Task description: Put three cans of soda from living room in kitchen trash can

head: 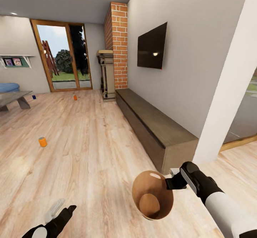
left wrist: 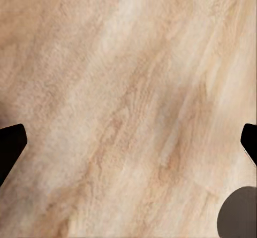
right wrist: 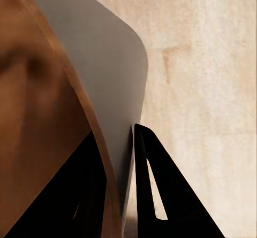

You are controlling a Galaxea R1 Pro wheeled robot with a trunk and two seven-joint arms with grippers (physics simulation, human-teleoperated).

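A: Head view has the right gripper (head: 170,183) pinched on the rim of the bucket (head: 152,195), carried low over the wood floor (head: 100,148). It looks empty, bare brown bottom.

B: Right wrist view agrees: the bucket wall (right wrist: 101,99) sits between the 2 fingers (right wrist: 160,195), 1 inside and 1 outside, closed tight on it. And the left gripper (head: 62,214)?

A: It hangs near the floor with nothing in it. Left wrist view shows its 2 fingertips (left wrist: 9,144) at opposite edges of the picture, so it is spread wide.

B: Where are the cans?

A: All 3 on the living room floor, well apart from each other. 1 orange can (head: 43,141) is nearest, a second orange can (head: 75,97) stands farther off toward the glass doors (head: 64,56), and the blue can (head: 34,96) is just beside the low table (head: 14,99).

B: What could go wrong?

A: My guess is that the thin rim grip lets the bucket swing or slip while the base drives. The long cabinet (head: 153,127) and white pillar (head: 228,88) are close on the right, so a turn could knock the bucket. A hasty reach could also tip a can and send it rolling.

B: Any writing?

A: None readable. The cans are too small, the TV (head: 152,46) is dark, and the shelf pictures (head: 12,62) are blurs.
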